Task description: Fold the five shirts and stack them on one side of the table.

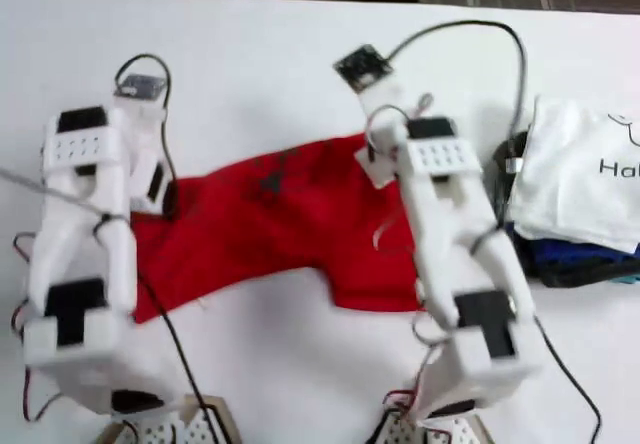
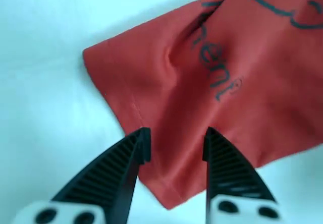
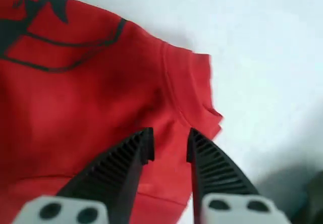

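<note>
Red shirt (image 1: 270,224) across white table (image 1: 250,54), left arm (image 1: 80,214) and right arm (image 1: 450,214) over its ends; folded shirt stack (image 1: 575,179) alongside

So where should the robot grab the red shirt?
Probably at its two ends, from straight above: the red cloth shirt lies flat and stretched out, and the open left gripper and right gripper each hang over a hemmed edge.
</note>
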Motion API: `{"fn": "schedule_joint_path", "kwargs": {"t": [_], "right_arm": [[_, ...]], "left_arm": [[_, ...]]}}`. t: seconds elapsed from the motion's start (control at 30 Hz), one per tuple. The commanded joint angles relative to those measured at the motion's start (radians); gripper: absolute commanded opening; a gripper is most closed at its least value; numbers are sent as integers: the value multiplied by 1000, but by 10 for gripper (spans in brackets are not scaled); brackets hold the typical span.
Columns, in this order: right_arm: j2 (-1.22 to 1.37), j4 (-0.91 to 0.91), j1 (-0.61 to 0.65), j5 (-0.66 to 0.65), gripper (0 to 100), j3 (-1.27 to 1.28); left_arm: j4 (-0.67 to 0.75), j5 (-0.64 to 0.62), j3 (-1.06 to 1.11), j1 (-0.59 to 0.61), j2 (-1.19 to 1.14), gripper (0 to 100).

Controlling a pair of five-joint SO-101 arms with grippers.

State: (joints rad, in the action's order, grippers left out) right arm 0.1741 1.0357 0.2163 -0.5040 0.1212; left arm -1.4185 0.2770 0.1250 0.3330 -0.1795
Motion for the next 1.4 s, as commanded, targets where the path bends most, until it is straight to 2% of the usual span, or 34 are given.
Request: {"fn": "schedule_joint_path", "kwargs": {"t": [0.0,0.23,0.67,0.9,1.1,1.2,1.37], "right_arm": [[117,51,27,11,109,-166],[260,50,-24,2,109,-238],[460,56,-134,2,109,-414],[447,153,-125,0,109,-462],[344,206,-113,0,109,-532],[294,228,-74,0,109,-542],[295,179,-18,6,109,-539]], "left_arm": [[17,-15,-108,-6,-133,190],[8,-23,-300,46,-334,189],[-78,-15,-618,106,-516,190],[-259,-14,-788,109,-557,189],[-348,-20,-1032,91,-562,189],[-336,-21,-1053,66,-568,189],[-226,-64,-957,25,-605,189]]}}
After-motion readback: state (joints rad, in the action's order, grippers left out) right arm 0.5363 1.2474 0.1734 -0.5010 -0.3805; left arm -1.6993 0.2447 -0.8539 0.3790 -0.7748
